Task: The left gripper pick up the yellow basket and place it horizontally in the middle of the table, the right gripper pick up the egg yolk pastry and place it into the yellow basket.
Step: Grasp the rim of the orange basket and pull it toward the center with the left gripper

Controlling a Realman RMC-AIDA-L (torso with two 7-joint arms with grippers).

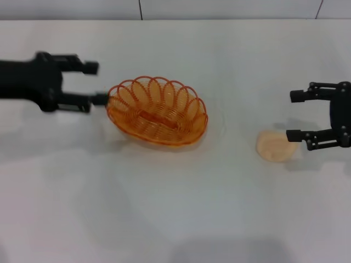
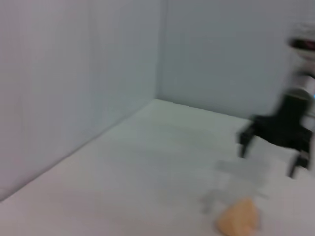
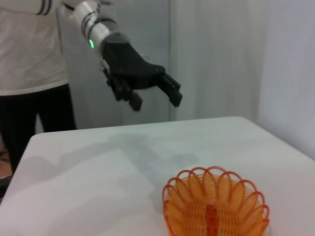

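The orange basket point(image 1: 157, 111) lies lengthwise on the white table point(image 1: 164, 208), a little left of the middle; it also shows in the right wrist view point(image 3: 216, 209). My left gripper point(image 1: 96, 83) is open and empty, held above the table just left of the basket's rim; the right wrist view point(image 3: 156, 101) shows it raised, clear of the basket. The egg yolk pastry point(image 1: 276, 146) sits on the table at the right and shows in the left wrist view point(image 2: 239, 220). My right gripper point(image 1: 293, 116) is open and empty, held above the table near the pastry; it also shows in the left wrist view point(image 2: 268, 160).
A person in a white top and dark trousers point(image 3: 29, 59) stands beyond the table's left end. Grey walls close the back and the right side. The table's far edge point(image 1: 175, 20) runs along the top of the head view.
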